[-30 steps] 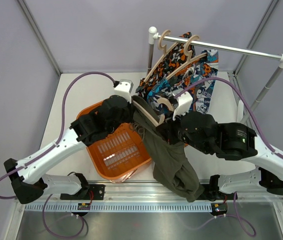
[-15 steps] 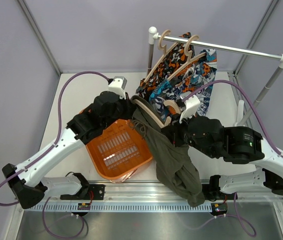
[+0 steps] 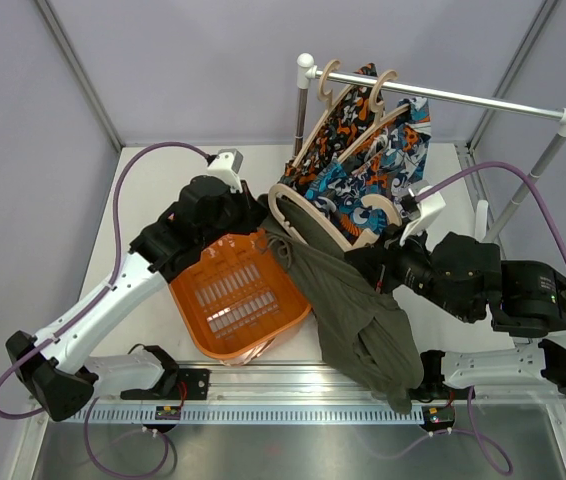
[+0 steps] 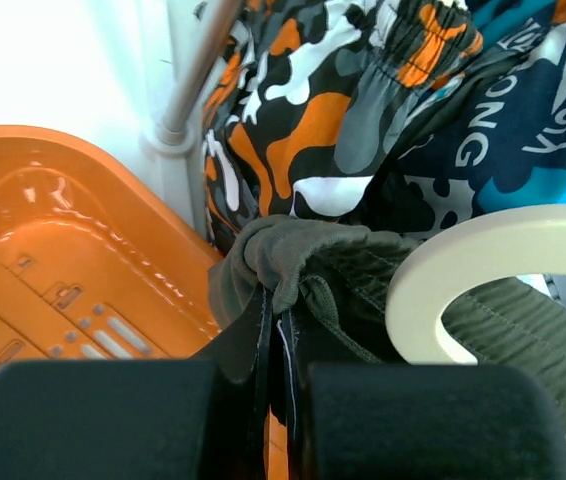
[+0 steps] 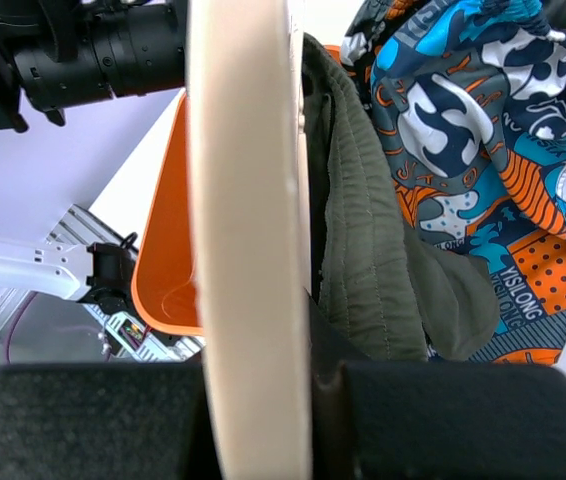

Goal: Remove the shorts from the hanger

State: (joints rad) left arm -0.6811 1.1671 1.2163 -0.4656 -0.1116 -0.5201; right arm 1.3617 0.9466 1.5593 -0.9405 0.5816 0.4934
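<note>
The dark olive-green shorts [image 3: 355, 312] hang from a cream hanger [image 3: 315, 212] held off the rail, above the table's front. My left gripper [image 3: 263, 226] is shut on a bunched fold of their waistband [image 4: 293, 250]. My right gripper [image 3: 388, 262] is shut on the hanger [image 5: 248, 200], with the olive cloth [image 5: 363, 250] draped beside its fingers. The orange-black-white blotch shorts [image 3: 335, 122] and the blue-orange-white swirl shorts [image 3: 383, 160] hang on their own hangers from the rail [image 3: 463, 98].
An orange basket [image 3: 235, 296] sits on the table under the left gripper; its rim also shows in the left wrist view [image 4: 63, 250]. The rack's upright posts [image 3: 303, 100] stand at the back and at the right [image 3: 538, 165].
My right gripper has carried the hanger to the right. My left gripper has shifted slightly back and left, holding the waistband. The olive shorts are drawn out between them.
</note>
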